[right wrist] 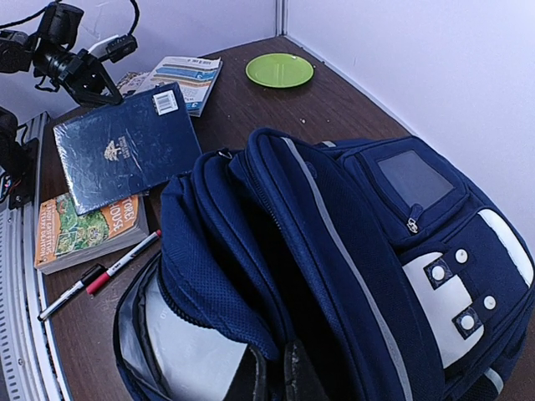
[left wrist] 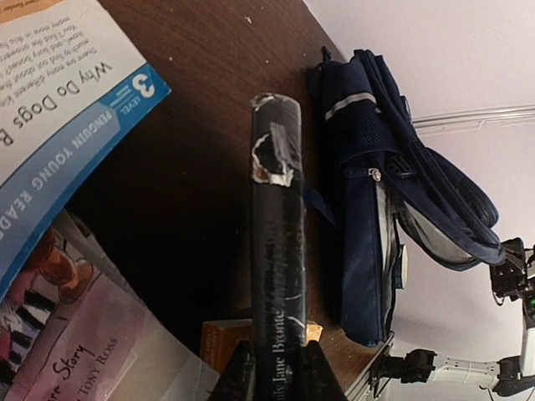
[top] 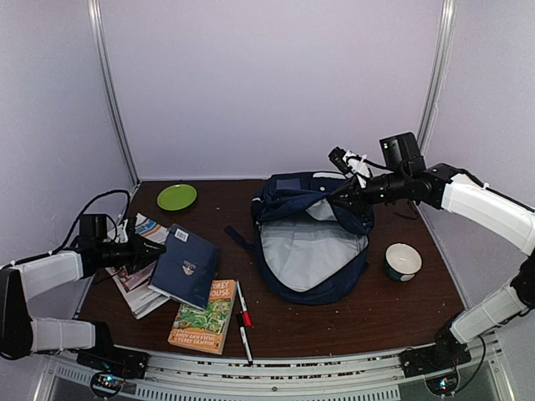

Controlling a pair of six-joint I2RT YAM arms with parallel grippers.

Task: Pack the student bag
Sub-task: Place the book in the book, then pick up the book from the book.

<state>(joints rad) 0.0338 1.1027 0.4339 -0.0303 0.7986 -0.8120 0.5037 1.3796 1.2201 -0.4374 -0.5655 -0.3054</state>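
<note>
Pale lilac walls (top: 267,83) close in a dark wooden surface (top: 393,309) where the packing is under way. At its left side the left fingers (top: 153,249) are clenched on the near edge of a navy book (top: 185,267). The left wrist view shows them pinching it by the spine end, with the worn spine running away toward the bag. The book sits tilted, its gripped edge raised above a stack of thin readers (top: 138,280), which looks like a hold for carrying it across.

Over on the right, the right fingers (top: 341,197) are closed on the fabric at the top of the student bag (top: 276,192), pulling the rim up. That seems meant to hold the mouth wide, and the pale grey lining lies exposed. The bag lies right of centre, well apart from the book.

Other items probably waiting their turn are an orange-covered paperback (top: 203,317) and two markers (top: 243,317) near the front. A green plate (top: 176,197) sits at the back and a cup (top: 403,261) lies just beside the bag.
</note>
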